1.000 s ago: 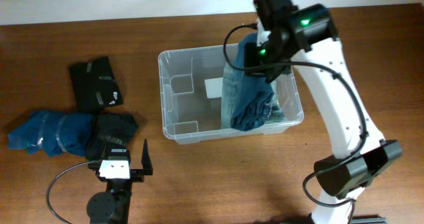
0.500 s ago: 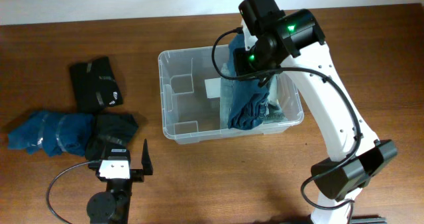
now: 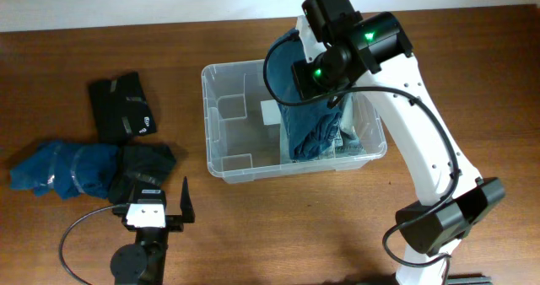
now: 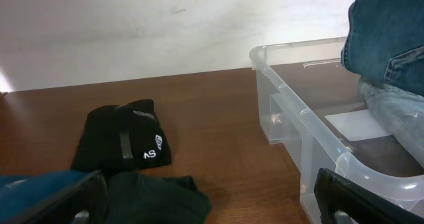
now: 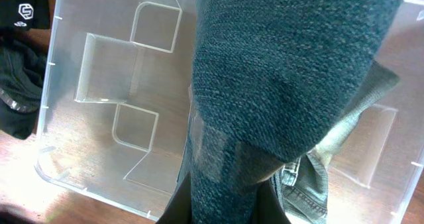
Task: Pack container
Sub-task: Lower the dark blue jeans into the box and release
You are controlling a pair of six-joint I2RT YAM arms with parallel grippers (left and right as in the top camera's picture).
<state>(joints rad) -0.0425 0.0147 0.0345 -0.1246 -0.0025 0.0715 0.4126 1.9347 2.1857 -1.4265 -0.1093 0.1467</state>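
The container (image 3: 215, 137) is a clear plastic bin in the table's middle; it also shows in the left wrist view (image 4: 291, 101) and the right wrist view (image 5: 99, 58). My right gripper (image 5: 228, 207) is shut on blue jeans (image 3: 312, 129) and holds them over the bin's right half, their lower end draped inside. The jeans fill the right wrist view (image 5: 285, 71) and show in the left wrist view (image 4: 387, 32). My left gripper (image 3: 156, 202) is open and empty near the table's front left, its fingers (image 4: 212, 197) over dark clothes.
A folded black garment with a white logo (image 3: 122, 106) lies left of the bin, also in the left wrist view (image 4: 126, 141). A blue garment (image 3: 63, 169) and another black garment (image 3: 143, 165) lie at the front left.
My right arm has moved left over the bin with the jeans, which now hang at more of a slant. The left arm has not moved.
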